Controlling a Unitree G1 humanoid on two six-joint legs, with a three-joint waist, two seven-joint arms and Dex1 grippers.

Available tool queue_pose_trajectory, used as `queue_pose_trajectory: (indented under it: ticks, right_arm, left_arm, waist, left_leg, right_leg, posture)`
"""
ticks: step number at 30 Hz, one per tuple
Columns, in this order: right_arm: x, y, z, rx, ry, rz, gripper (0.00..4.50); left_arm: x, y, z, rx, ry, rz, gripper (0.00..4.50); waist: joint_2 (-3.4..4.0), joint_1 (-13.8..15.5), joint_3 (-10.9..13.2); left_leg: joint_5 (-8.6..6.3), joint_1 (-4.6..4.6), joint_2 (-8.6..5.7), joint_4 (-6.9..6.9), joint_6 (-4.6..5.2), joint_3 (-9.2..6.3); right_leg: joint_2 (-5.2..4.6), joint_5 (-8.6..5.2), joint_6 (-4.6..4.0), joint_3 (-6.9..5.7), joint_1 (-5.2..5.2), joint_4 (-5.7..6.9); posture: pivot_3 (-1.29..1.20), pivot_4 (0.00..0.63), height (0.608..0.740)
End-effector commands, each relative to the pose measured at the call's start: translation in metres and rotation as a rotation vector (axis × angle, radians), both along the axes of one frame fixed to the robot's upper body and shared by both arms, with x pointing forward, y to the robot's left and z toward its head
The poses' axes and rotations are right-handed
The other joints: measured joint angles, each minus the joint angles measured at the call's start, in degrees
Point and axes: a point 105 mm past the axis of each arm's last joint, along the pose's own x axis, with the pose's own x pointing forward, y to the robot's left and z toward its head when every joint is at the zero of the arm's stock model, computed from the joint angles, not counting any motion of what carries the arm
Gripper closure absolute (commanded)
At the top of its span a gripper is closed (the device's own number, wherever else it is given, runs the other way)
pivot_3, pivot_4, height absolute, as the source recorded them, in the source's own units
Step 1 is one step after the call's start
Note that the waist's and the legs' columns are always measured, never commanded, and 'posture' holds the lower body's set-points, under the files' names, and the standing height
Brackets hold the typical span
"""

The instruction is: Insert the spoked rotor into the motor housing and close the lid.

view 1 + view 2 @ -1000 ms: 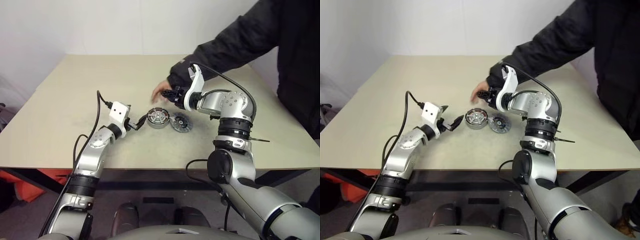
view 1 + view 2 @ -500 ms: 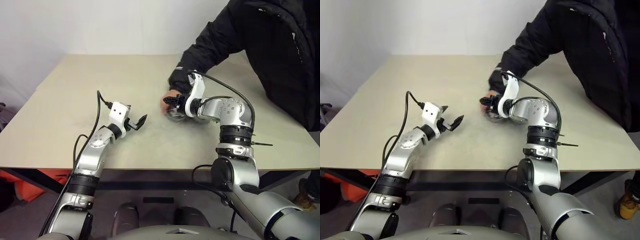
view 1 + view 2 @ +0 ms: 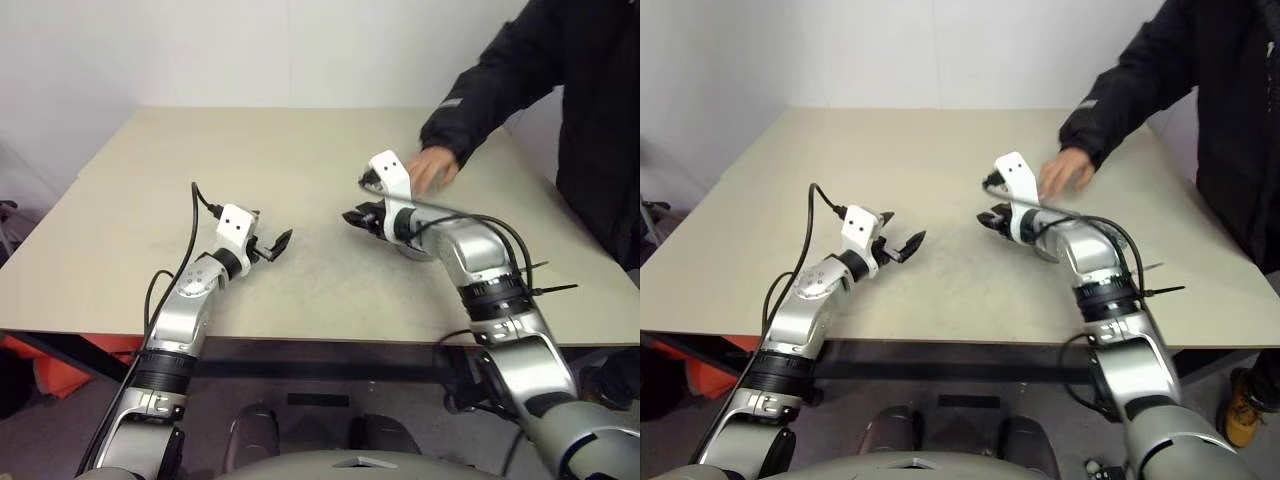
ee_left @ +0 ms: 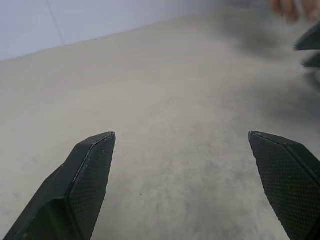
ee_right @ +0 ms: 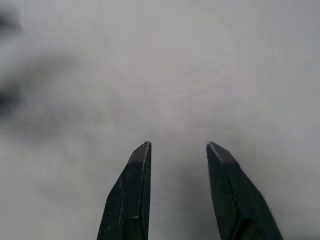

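Note:
My left gripper (image 3: 277, 243) hovers open just above the beige table (image 3: 200, 160), left of the middle, with nothing between its fingers (image 4: 92, 170). My right gripper (image 3: 357, 217) points left and slightly down over the table's middle. Its fingers (image 5: 135, 185) stand a little apart and hold nothing. A grey rounded edge (image 3: 411, 251) peeks out from under my right forearm, and I cannot tell which part it is. The spoked rotor, the motor housing and the lid are otherwise hidden or out of view.
A person in a dark jacket (image 3: 560, 80) stands at the table's right side. Their hand (image 3: 432, 168) hangs over the table just behind my right gripper. The table's front edge (image 3: 300, 335) runs close below both arms.
The round parts that lay mid-table are mostly gone from view. The person's hand reached in over them, then drew back to the right. My right gripper rolled over and sank rightward. The left one stayed still.

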Motion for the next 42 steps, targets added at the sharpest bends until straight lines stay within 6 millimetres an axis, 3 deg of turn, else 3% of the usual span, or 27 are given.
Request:
queue_pose_trajectory:
  ticks: [1, 8, 11, 13, 20, 31, 42]
  right_arm:
    - [-0.009, 0.010, 0.011, -0.283, -0.294, 0.293, 2.61]
    - [-0.013, -0.018, 0.002, -0.477, -0.298, 0.451, 2.61]
    - [-0.017, -0.049, 0.002, -0.604, -0.210, 0.495, 2.61]
    - [-0.015, -0.069, 0.011, -0.670, -0.177, 0.487, 2.61]
    - [-0.001, -0.106, 0.042, -0.827, -0.155, 0.469, 2.61]
    - [-0.002, -0.116, 0.033, -1.010, -0.060, 0.648, 2.61]
    - [-0.002, -0.116, 0.017, -1.045, -0.001, 0.704, 2.61]
  left_arm:
    - [0.002, -0.001, 0.016, -0.013, -0.058, 0.000, 0.00]
    - [0.003, -0.003, 0.016, -0.015, -0.058, -0.007, 0.00]
    - [0.003, -0.004, 0.016, -0.016, -0.057, -0.009, 0.00]
    - [0.003, -0.005, 0.015, -0.018, -0.057, -0.012, 0.00]
    - [0.005, -0.009, 0.016, -0.023, -0.057, -0.022, 0.00]
    - [0.005, -0.009, 0.014, -0.031, -0.059, -0.015, 0.00]
    - [0.004, -0.006, 0.014, -0.033, -0.064, 0.004, 0.00]
  waist:
    - [-0.01, -0.1, 0.0]
    - [-0.04, -0.6, 0.0]
    - [-0.04, -0.7, 0.0]
    - [-0.03, -0.5, 0.0]
    - [-0.03, -1.0, 0.0]
    - [-0.03, -0.9, 0.0]
    - [-0.03, -0.9, 0.0]
  left_leg:
    - [0.00, -0.01, 0.01, 0.00, 0.01, 0.01]
    - [-0.15, -0.01, 0.01, 0.10, 0.29, 0.03]
    - [-0.19, -0.03, 0.02, 0.17, 0.38, 0.03]
    - [-0.29, -0.10, 0.02, 0.30, 0.54, 0.03]
    - [-0.51, -0.06, 0.06, 0.58, 0.91, 0.12]
    - [-0.55, -0.18, 0.06, 0.66, 1.01, 0.13]
    - [-0.55, -0.20, 0.06, 0.68, 1.02, 0.14]
  right_leg:
    - [0.01, 0.00, 0.00, -0.01, -0.01, -0.01]
    - [0.01, 0.01, -0.03, -0.01, 0.02, 0.00]
    - [0.02, 0.19, -0.34, -0.01, 0.02, 0.02]
    - [0.00, 0.22, -0.38, -0.02, 0.05, 0.02]
    - [0.02, 0.24, -0.41, -0.01, 0.08, 0.09]
    - [0.00, 0.25, -0.45, -0.01, 0.03, 0.13]
    - [-0.01, 0.25, -0.46, -0.02, 0.00, 0.16]
  posture:
    - [0.00, 0.000, 0.740]
    - [0.00, 0.000, 0.740]
    - [0.00, 0.000, 0.740]
    - [0.00, 0.000, 0.740]
    - [0.00, 0.000, 0.740]
    - [0.00, 0.000, 0.740]
    - [0.00, 0.000, 0.740]
